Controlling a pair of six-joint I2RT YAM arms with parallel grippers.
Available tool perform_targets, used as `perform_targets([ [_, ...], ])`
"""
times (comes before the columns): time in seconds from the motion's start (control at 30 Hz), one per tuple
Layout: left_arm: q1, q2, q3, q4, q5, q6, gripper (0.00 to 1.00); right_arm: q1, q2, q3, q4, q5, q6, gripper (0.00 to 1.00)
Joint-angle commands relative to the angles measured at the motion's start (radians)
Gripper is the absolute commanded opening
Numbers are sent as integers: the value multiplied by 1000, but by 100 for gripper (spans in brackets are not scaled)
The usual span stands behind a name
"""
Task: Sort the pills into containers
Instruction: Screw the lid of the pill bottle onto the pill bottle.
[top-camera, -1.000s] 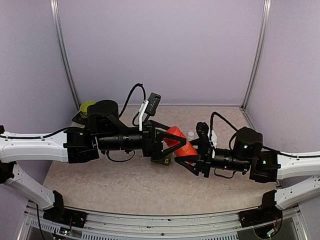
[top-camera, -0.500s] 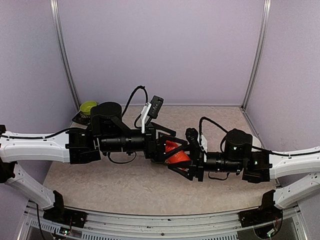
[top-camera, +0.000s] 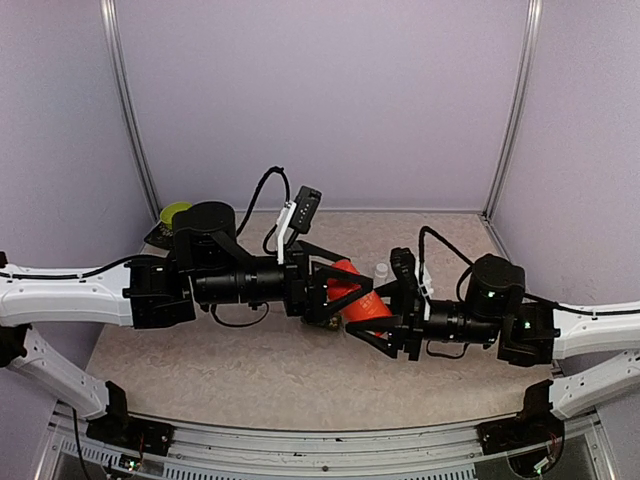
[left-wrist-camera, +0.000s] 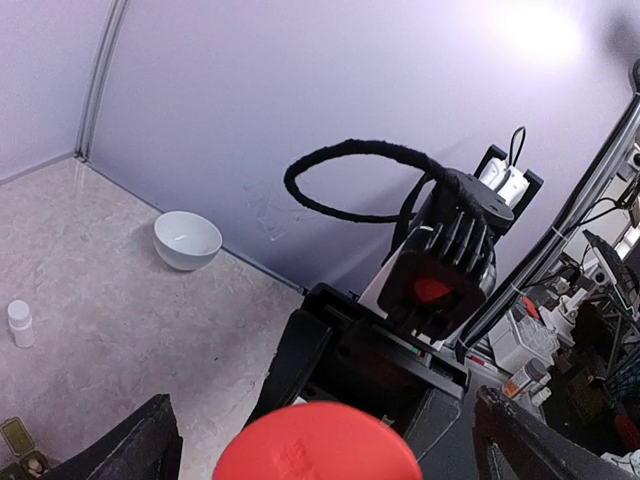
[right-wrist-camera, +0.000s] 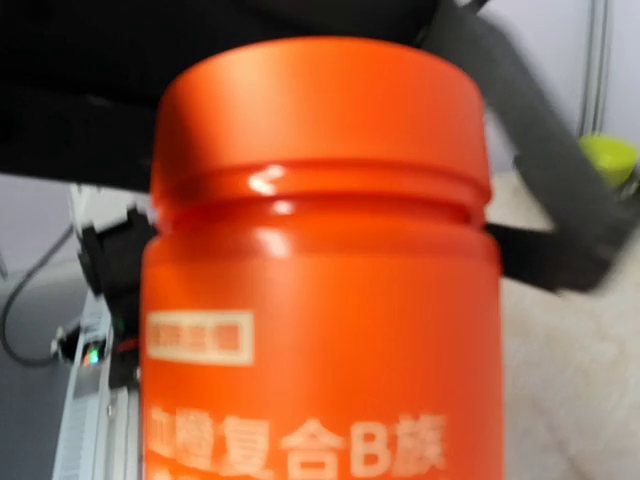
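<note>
Right gripper (top-camera: 373, 308) clamped on red bottle (top-camera: 358, 298) | left gripper (left-wrist-camera: 325, 450) spread wide around it | containers (left-wrist-camera: 15, 438) half-hidden, probably light stiff plastic; you grip the bottle's sides.

- Right gripper (top-camera: 368, 312) — drawn back toward 3 o'clock since half a second ago, its arm with it. Now close to where it stood a second ago.
- Red bottle (top-camera: 352, 274) — carried the same way in that gripper. More of its side shows than half a second ago.
- White bottle (top-camera: 381, 270) — covered by the right arm half a second ago, now in sight again at the red bottle's 2 o'clock.
- Left gripper (top-camera: 345, 298) — eased back toward 9 o'clock.
</note>
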Motion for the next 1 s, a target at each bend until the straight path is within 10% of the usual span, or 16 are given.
perform_targets([
  [0.0,20,-64,9,7,-38,22,99,3,-90,-20,-14,61,-14,0],
  [0.97,7,-21,13,45,39,-1,99,3,-78,0,-45,158,-45,0],
])
